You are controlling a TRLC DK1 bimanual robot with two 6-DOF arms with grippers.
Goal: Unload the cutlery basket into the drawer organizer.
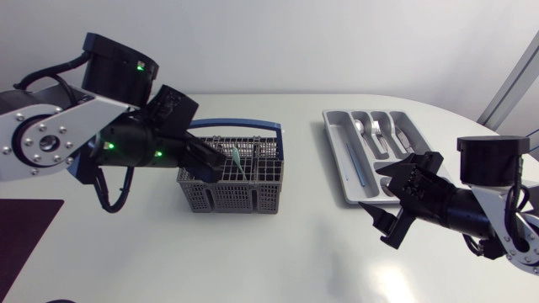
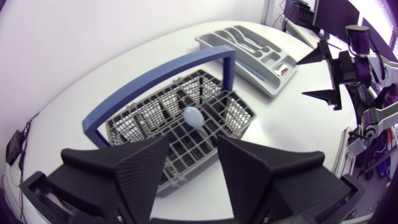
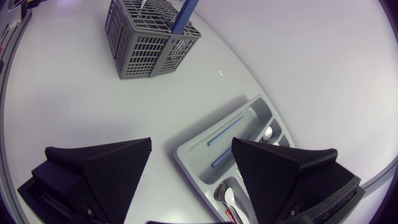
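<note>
The pale teal spoon (image 2: 193,116) stands bowl-up in the cutlery basket (image 1: 253,189), beside the blue handle (image 2: 163,74) and not yet lifted out; it is the only piece we can make out in there, though the deeper cells are partly hidden. The drawer organizer (image 1: 334,151) already holds several pieces: metal cutlery (image 1: 376,130) in its far compartments and two thin blue sticks (image 3: 225,130) in the long one. We judge the unloading well along, with this spoon the main thing left.

Our left gripper (image 2: 193,144) hangs just above the basket, its fingers spread apart; the spoon's bowl lies just ahead of the fingertips and its stem runs down toward the gap between them, but neither finger appears to touch it, so nothing is grasped. Our right gripper (image 3: 191,149) sits low over the desk (image 1: 295,252) just beside the organizer's near end, fingers wide and empty, well apart from the basket.
</note>
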